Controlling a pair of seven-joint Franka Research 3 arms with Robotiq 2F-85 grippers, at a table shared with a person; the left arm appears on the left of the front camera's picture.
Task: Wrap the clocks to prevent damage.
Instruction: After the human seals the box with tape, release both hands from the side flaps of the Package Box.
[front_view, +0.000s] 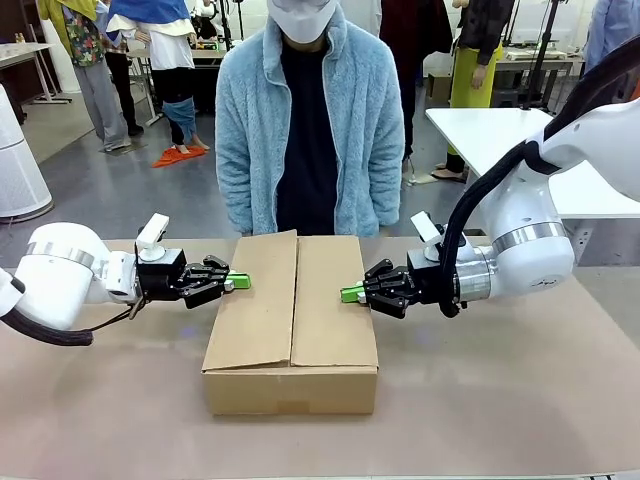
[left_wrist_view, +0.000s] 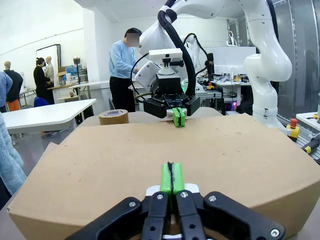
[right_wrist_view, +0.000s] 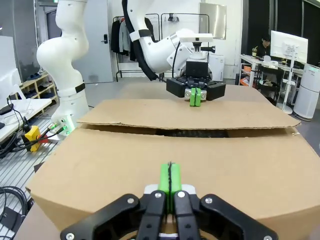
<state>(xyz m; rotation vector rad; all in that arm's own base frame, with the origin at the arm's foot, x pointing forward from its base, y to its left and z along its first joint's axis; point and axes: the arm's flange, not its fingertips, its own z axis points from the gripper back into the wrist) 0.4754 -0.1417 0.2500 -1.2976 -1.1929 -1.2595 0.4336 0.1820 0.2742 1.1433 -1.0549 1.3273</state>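
No readable text on anything in view

The cardboard box (front_view: 292, 320) carries no print on its flaps or its front wall; the tape roll (left_wrist_view: 113, 117) behind it in the left wrist view has a small dark mark on its side, too small and blurred to read, and the robot arms show no legible label or number

The cardboard box (front_view: 291, 325) fills the table's (front_view: 500, 400) middle — bare tabletop lies open to its left, right and front. Over the flaps, the left gripper (front_view: 238, 282) and right gripper (front_view: 350, 293) face each other, fingers pressed together. A person (front_view: 308, 120) blocks the far edge.
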